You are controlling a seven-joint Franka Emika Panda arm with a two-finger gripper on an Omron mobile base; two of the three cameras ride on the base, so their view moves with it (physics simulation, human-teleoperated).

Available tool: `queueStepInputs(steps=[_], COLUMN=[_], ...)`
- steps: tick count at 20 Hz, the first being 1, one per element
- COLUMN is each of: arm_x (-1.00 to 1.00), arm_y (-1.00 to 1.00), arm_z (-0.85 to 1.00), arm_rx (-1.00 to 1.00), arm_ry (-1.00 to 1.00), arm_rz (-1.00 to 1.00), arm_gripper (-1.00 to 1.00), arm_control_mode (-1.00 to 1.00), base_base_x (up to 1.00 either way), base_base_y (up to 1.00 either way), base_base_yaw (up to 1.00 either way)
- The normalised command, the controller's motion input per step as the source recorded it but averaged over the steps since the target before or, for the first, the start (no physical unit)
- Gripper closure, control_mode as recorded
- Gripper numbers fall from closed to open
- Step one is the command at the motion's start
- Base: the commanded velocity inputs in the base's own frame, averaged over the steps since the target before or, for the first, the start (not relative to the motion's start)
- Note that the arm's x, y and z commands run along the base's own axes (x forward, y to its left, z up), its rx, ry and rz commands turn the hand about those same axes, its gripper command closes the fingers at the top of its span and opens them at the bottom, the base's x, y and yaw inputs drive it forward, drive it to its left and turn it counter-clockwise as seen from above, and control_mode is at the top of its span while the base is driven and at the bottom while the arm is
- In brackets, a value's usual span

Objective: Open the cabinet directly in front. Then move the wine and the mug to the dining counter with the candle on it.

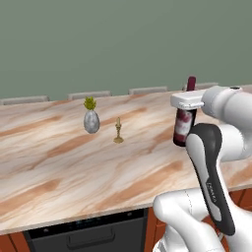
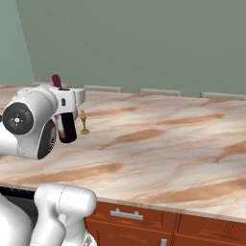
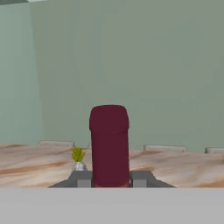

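Note:
The wine point(image 1: 183, 127) point(image 2: 67, 129) is a dark bottle with a red-and-white label, standing upright over the right part of the dining counter point(image 1: 59, 162) point(image 2: 168, 144). My gripper point(image 1: 189, 101) point(image 2: 64, 102) point(image 3: 109, 179) is shut on its neck, just under the dark red capsule point(image 3: 109, 140). Whether the bottle's base touches the marble I cannot tell. The small brass candle point(image 1: 118, 130) point(image 2: 84, 123) stands on the counter to the bottle's left, apart from it. The cabinet and the mug are out of view.
A grey egg-shaped vase point(image 1: 91, 119) point(image 3: 78, 162) with a yellow-green plant stands left of the candle. Grey chair backs point(image 1: 88, 94) point(image 2: 158, 91) line the counter's far edge. Reddish drawers point(image 2: 127, 215) and a dark appliance point(image 1: 88, 234) sit under the near edge.

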Motion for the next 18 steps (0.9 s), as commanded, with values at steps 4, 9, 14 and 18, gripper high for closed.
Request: queueStepInputs(steps=[4, 9, 14, 18], arm_x=[0.32, 0.21, 0.20, 0.29], arm_y=[0.00, 0.02, 0.10, 0.13], arm_z=[-0.21, -0.21, -0.14, -0.05], arm_rx=[0.00, 0.00, 0.00, 0.00], arm_ry=[0.00, 0.00, 0.00, 0.00], arm_rz=[0.07, 0.04, 0.00, 0.00], arm_gripper=[1.00, 1.00, 1.00, 1.00], arm_control_mode=[-1.00, -1.00, -1.00, -1.00], base_base_x=[0.00, 0.00, 0.00, 0.00], base_base_y=[0.00, 0.00, 0.00, 0.00], base_base_yaw=[0.00, 0.00, 0.00, 0.00])
